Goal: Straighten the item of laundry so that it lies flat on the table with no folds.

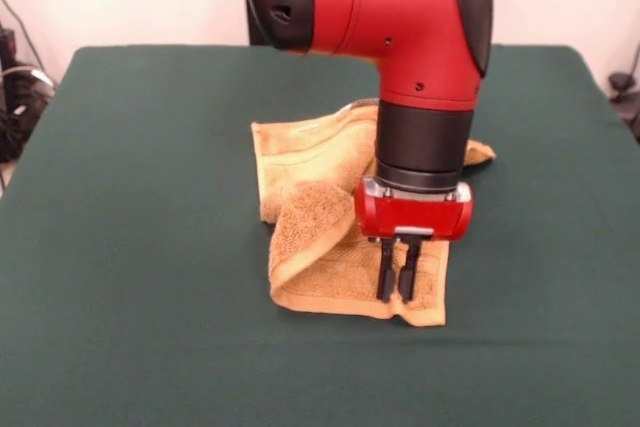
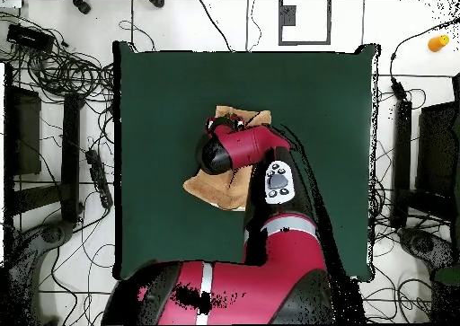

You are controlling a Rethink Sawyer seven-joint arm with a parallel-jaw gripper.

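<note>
The orange-tan towel (image 1: 310, 237) lies crumpled near the middle of the dark green table (image 1: 150, 197). Its left part is folded over in a thick roll, and a corner sticks out behind the arm on the right. My gripper (image 1: 397, 297) points down at a slant over the towel's near right part, close to its front edge. Its two black fingers (image 1: 385, 272) stand close together with a fold of the towel pinched between them. In the overhead view the arm covers most of the towel (image 2: 211, 189) and hides the gripper; the table (image 2: 162, 98) surrounds it.
The red arm (image 2: 252, 147) reaches over the table's middle from the base side. Cables and dark equipment (image 2: 54, 71) lie on the floor around the table. A small orange object (image 2: 437, 42) sits off the table.
</note>
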